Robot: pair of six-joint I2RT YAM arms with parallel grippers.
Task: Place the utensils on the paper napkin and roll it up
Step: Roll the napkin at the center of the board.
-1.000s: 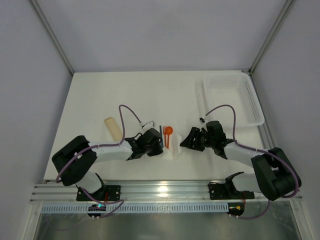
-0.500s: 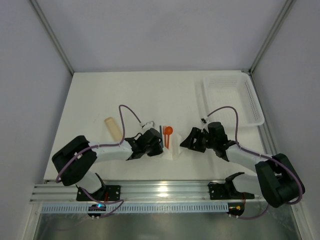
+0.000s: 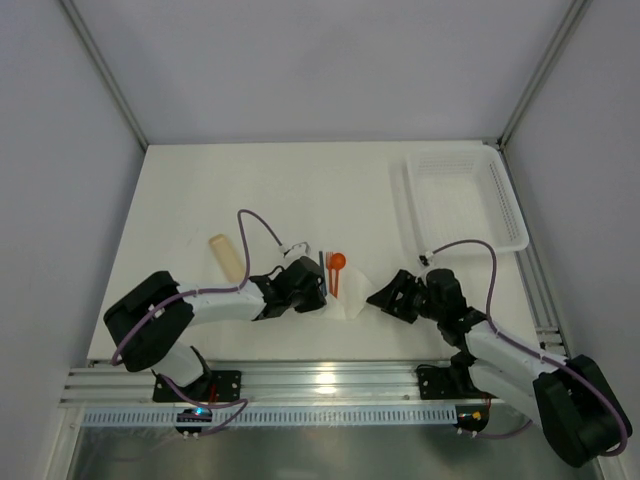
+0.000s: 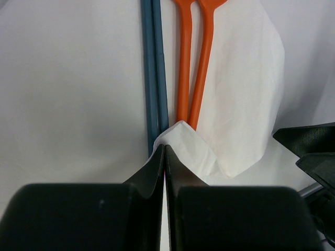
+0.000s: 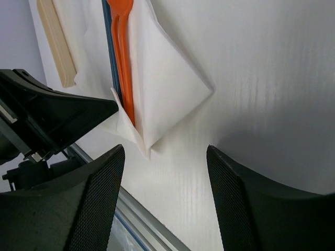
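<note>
Off-white tabletop [image 3: 250, 190] spreads between pale walls, and near its front edge, between the two arms, lies a thin white paper napkin [image 4: 241, 94], creased and partly folded. Two slim orange plastic utensils [image 4: 193, 63] lie side by side on its left part, handles pointing toward the arms. Their near ends are tucked under a small raised flap of the paper. Touching them on the left run two dark blue sticks [image 4: 154, 68], parallel to the orange pair.

That flap meets the tips of the left gripper [image 4: 165, 149], whose black fingers are pressed tight together. Whether any paper is pinched between them I cannot tell. The right gripper [image 5: 165, 151] hovers just beside the napkin's right corner, its fingers spread wide with nothing between them.

Farther left, apart from the napkin, a flat pale tan wooden stick [image 3: 226, 256] with rounded ends lies bare on the table. A white plastic mesh basket [image 3: 515, 215] stands at the far right corner. Purple cables [image 3: 255, 225] loop above both arms.
</note>
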